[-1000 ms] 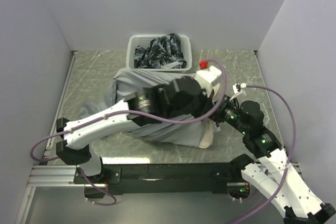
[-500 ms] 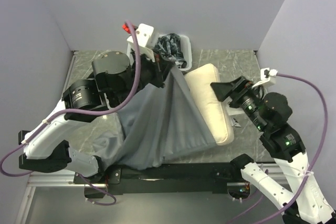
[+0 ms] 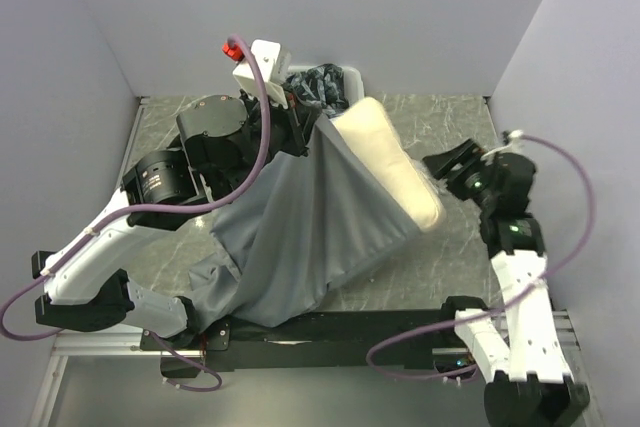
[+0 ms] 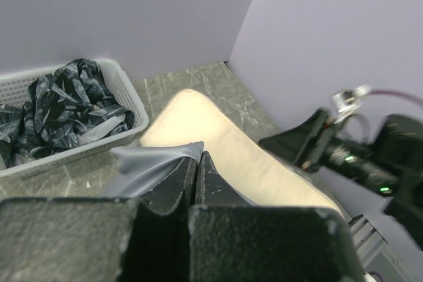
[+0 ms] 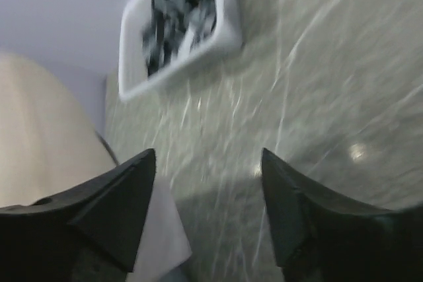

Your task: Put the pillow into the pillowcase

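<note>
The grey pillowcase (image 3: 300, 237) hangs from my left gripper (image 3: 305, 132), which is raised at the back of the table and shut on its edge. In the left wrist view the fingertips (image 4: 206, 163) pinch a fold of that pillowcase (image 4: 149, 163). The cream pillow (image 3: 392, 162) slants out of the sack's upper right side, most of its length showing outside; the pillow (image 4: 225, 146) shows beyond the left fingers. My right gripper (image 3: 443, 165) is open just right of the pillow, not touching it. The right gripper (image 5: 206, 160) holds nothing, with the pillow (image 5: 39, 137) at its left.
A white basket (image 3: 352, 77) with dark patterned cloth stands at the back wall, partly behind the left wrist; the basket (image 5: 221, 34) also shows ahead of the right fingers. Marbled tabletop (image 3: 460, 237) lies to the right. Walls enclose three sides.
The left arm swung up and back, lifting the pillowcase off the table. The right gripper opened, let go of the pillow and drew away to the right; the pillow tilted up higher.
</note>
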{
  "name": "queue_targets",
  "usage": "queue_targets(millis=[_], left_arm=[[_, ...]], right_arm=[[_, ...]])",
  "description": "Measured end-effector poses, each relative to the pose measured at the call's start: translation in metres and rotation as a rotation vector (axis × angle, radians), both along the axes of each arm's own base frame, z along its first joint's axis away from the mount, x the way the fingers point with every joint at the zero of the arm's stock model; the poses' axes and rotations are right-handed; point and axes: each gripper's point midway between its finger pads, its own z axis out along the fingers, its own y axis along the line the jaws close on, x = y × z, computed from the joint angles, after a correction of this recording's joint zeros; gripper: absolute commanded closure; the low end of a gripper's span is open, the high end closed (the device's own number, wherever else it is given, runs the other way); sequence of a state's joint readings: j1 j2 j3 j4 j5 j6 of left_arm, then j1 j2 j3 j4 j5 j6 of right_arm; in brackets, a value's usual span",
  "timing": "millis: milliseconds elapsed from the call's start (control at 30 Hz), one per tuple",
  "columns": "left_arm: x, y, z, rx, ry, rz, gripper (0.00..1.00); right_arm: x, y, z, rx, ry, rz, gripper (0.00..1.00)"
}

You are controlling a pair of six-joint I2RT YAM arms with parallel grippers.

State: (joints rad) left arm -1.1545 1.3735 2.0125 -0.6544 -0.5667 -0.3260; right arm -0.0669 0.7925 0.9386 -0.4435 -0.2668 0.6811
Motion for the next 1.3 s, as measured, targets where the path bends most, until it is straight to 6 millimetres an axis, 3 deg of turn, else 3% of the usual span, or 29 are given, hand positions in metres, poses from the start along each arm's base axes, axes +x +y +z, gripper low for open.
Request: queue_targets(millis=[167,233,267,433,833,1000,1133,1200,1300], left_arm=[[0.002,0.002,0.0,0.004,-0.002,0.012,0.99],[0.003,0.002,0.0,0.008,-0.004,0.014,0.99],[0.003,0.002,0.0,0.01,-0.005,0.016,0.99],[0.01,-0.005,0.001,0.019,-0.009,0.025,0.99],[0.019,-0.022,0.02,-0.023,-0.037,0.025,0.99],[0.022,-0.037,0.026,-0.04,-0.055,-0.008,0.99],[0.023,-0.05,0.025,-0.038,-0.062,-0.044,0.98],[0.023,-0.055,0.021,-0.035,-0.064,-0.059,0.98],[0.025,-0.057,0.005,-0.023,-0.054,-0.076,0.98]], right_arm=[[-0.009,0.041,-0.107,0.202,0.218,0.187,0.28],[-0.02,0.056,-0.129,0.285,0.274,0.25,0.24],[-0.023,0.062,-0.129,0.31,0.277,0.275,0.22],[-0.026,0.093,-0.08,0.347,0.134,0.446,0.11],[-0.039,0.102,0.007,0.322,-0.072,0.526,0.09],[-0.054,0.108,0.068,0.281,-0.209,0.56,0.09],[-0.072,0.13,0.109,0.24,-0.291,0.639,0.09],[-0.079,0.143,0.115,0.222,-0.308,0.674,0.09],[-0.082,0.153,0.108,0.206,-0.291,0.692,0.11]])
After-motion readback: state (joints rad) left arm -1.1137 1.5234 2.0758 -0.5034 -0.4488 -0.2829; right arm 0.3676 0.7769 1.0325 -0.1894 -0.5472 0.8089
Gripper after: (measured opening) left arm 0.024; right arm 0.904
